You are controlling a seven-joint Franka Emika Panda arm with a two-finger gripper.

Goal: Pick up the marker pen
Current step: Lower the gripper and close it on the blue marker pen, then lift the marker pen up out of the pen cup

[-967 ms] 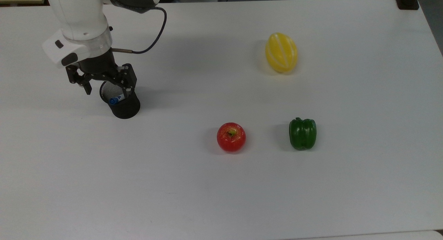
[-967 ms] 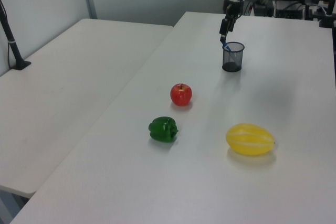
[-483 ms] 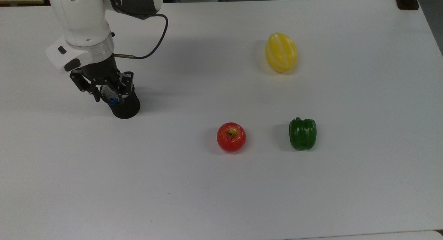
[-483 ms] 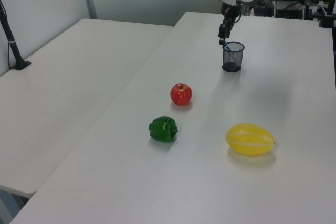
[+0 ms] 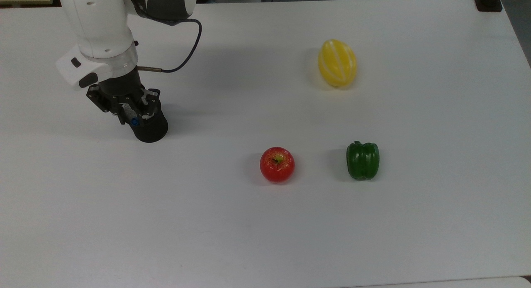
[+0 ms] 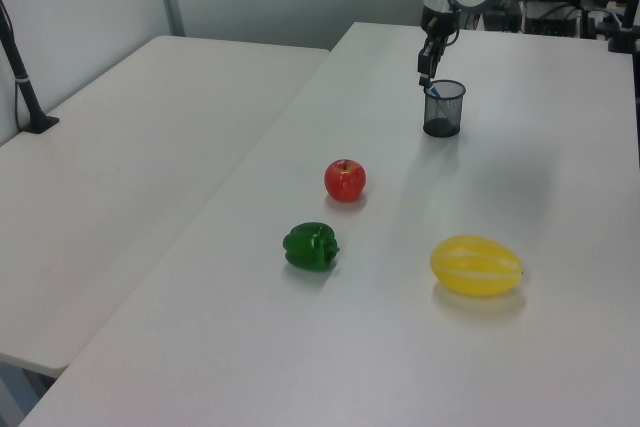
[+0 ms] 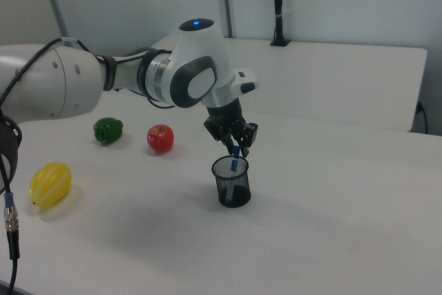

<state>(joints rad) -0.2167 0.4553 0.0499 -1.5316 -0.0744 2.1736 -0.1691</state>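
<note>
The marker pen point(image 5: 134, 122) stands tilted in a black mesh cup point(image 5: 152, 131) at the top view's left, its blue end up. In the right view the marker pen point(image 7: 235, 162) sticks up out of the cup point(image 7: 232, 183). My gripper point(image 5: 133, 115) points down over the cup's mouth, fingers drawn in around the pen's top. The right view shows the gripper point(image 7: 235, 147) closing on the pen's upper end. In the left view the gripper point(image 6: 426, 74) hangs just above the cup point(image 6: 444, 109) at the far end of the table.
A red apple point(image 5: 277, 164) and a green bell pepper point(image 5: 363, 160) lie mid-table, a yellow melon point(image 5: 337, 62) behind them. The white table point(image 5: 265, 230) stretches wide around the cup. The arm's black cable point(image 5: 188, 43) loops above the cup.
The fingers, wide apart a second ago, have drawn together around the pen's top. The gripper has shifted slightly over the cup's mouth. The fruit has not moved.
</note>
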